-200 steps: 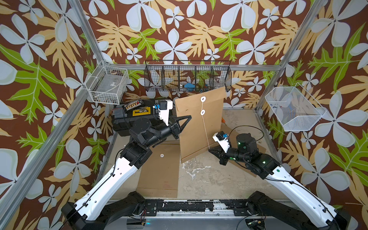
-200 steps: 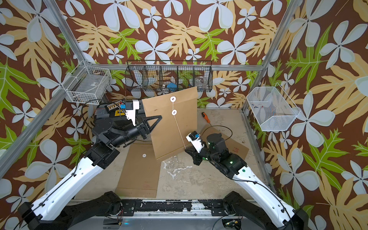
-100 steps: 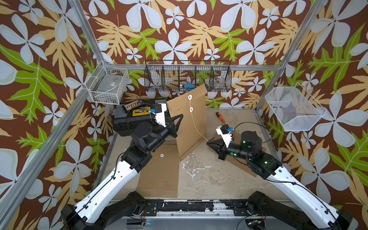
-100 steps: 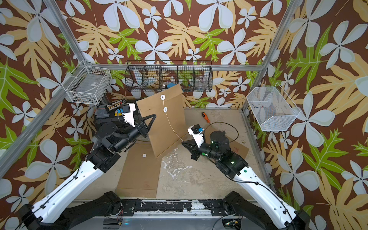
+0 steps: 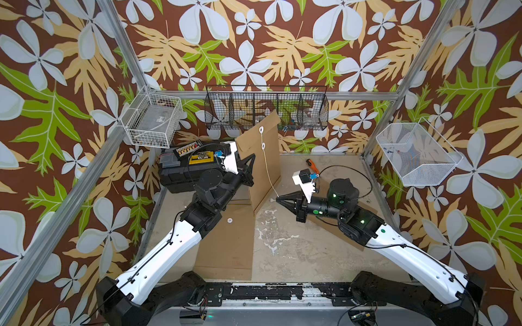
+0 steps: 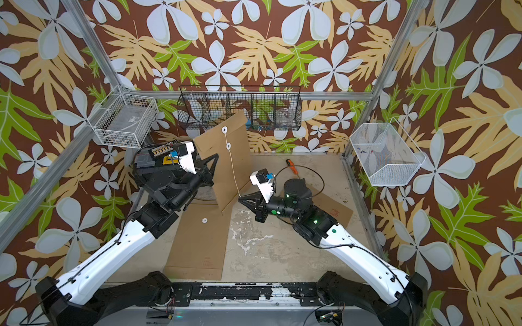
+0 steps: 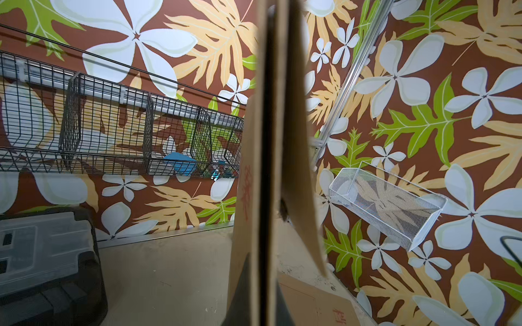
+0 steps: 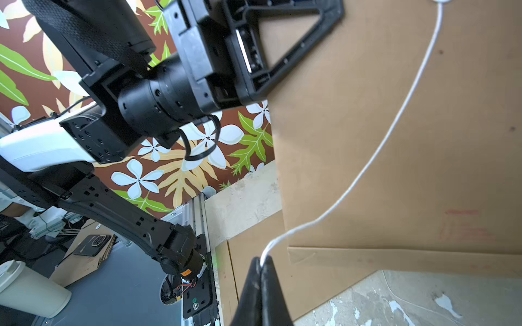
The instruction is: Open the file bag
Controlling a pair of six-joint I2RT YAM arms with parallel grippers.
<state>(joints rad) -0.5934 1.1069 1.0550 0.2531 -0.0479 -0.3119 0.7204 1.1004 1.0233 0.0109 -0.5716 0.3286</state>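
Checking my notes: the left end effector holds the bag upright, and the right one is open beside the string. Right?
No. The right end effector is shut on the end of the string, not open beside it, as the right wrist view shows. The left end effector does hold the bag upright.

Matt paper file bag [image 5: 274,158], cotton-like string [image 8: 378,148], rough scuffed tabletop [image 5: 296,248], metal wire basket [image 5: 267,108]

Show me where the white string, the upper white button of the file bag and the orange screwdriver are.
white string [image 8: 395,124]: right wrist view, middle of its loose length.
upper white button [image 5: 261,129]: in a top view, its centre.
orange screwdriver [image 5: 313,166]: in a top view, its handle.
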